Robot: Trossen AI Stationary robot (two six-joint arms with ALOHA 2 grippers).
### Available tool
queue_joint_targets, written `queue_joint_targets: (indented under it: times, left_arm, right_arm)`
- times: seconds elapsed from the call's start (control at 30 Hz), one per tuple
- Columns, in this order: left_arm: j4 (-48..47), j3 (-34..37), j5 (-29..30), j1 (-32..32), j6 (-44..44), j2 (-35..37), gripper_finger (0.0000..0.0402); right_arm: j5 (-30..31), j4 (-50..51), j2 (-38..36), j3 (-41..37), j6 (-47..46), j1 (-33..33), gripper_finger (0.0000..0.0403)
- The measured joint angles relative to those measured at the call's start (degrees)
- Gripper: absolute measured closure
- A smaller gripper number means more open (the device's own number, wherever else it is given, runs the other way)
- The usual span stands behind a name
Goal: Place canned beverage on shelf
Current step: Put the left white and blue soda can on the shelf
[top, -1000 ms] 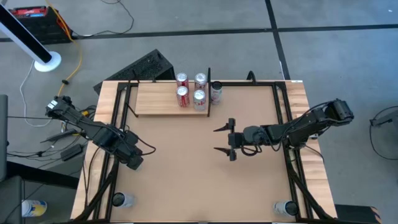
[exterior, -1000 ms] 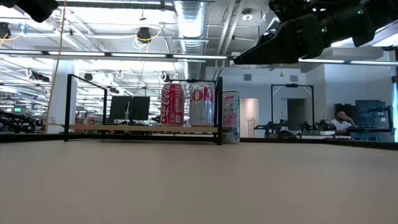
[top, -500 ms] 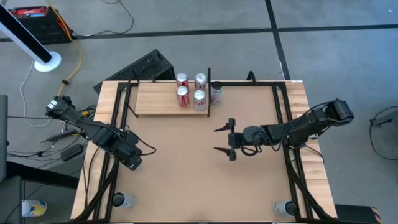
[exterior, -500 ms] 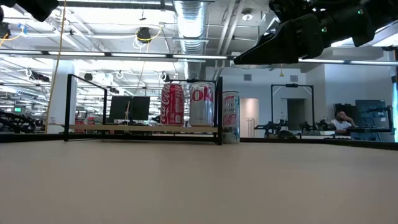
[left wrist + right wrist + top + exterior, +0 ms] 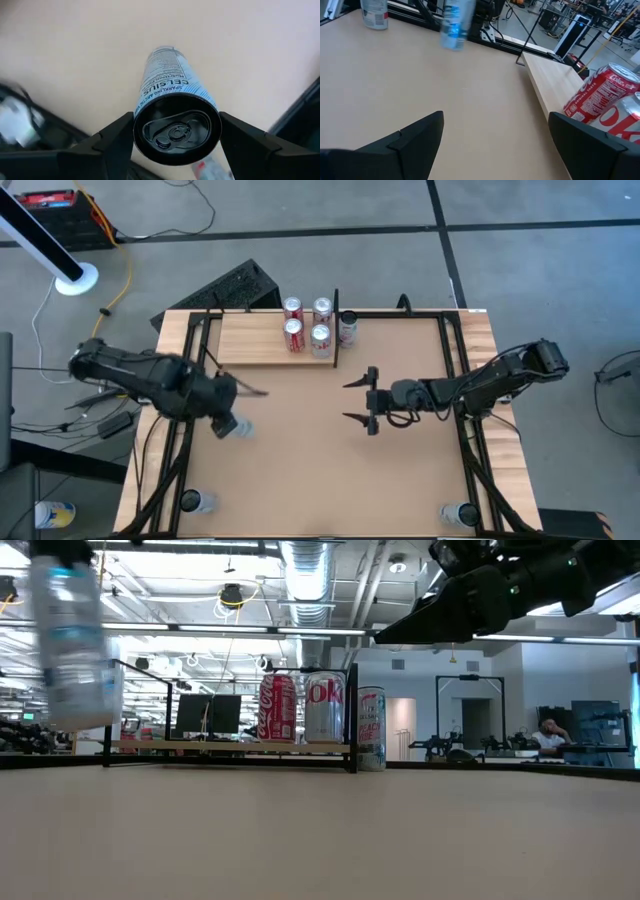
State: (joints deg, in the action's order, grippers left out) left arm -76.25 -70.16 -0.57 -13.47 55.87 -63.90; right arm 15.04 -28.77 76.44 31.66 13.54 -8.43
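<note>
Tan tabletop (image 5: 300, 460) fills the middle of the overhead frame, ringed by a black rail. At left of centre, the left gripper (image 5: 232, 412) pinches a slim blue-and-white Celsius can (image 5: 170, 107) between its two fingers, which press on opposite sides of the can's dark-rimmed top; at table level the can (image 5: 72, 640) hangs blurred in the upper left, clear of the surface. At upper centre, the shelf (image 5: 250, 338), a pale wood plank with a thin black end piece, carries four cans: two red cola cans (image 5: 292, 320) and two silver ones (image 5: 321, 325). One more pale can (image 5: 348, 328) stands just outside the end piece. Right of centre, the right gripper (image 5: 358, 403) hovers with fingers spread wide, gripping nothing, well apart from the Celsius can and pointing left.
</note>
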Motion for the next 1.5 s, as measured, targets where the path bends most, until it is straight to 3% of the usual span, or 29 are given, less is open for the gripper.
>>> queue_joint_targets:
  times: [0.33,0.63,0.8,0.97,1.33,1.5]
  left_arm:
    - [-0.7,-8.53,1.25,25.92,-31.0,-3.37,0.0163]
    - [-4.23,-23.2,-1.15,41.93,-55.38,-21.52,0.0163]
    - [-10.15,-30.24,0.74,46.55,-63.54,-30.55,0.0164]
    - [-12.09,-32.81,1.07,49.82,-69.78,-34.76,0.0164]
    - [-11.28,-33.19,2.29,53.9,-72.83,-35.63,0.0163]
    - [-10.83,-33.19,1.58,54.12,-72.76,-35.62,0.0143]
  right_arm:
    - [-0.04,-0.66,0.0,0.0,1.59,1.54,0.0019]
    - [-0.06,-1.9,0.0,0.0,1.62,4.18,0.0019]
    - [-0.06,-1.6,0.0,0.0,1.57,4.48,0.0019]
    - [-0.06,-0.42,-0.02,0.0,1.55,4.46,0.0019]
    - [-0.06,1.35,-0.01,0.02,-3.0,4.28,0.0019]
    - [-0.08,1.51,-0.02,0.0,-4.43,3.95,0.0019]
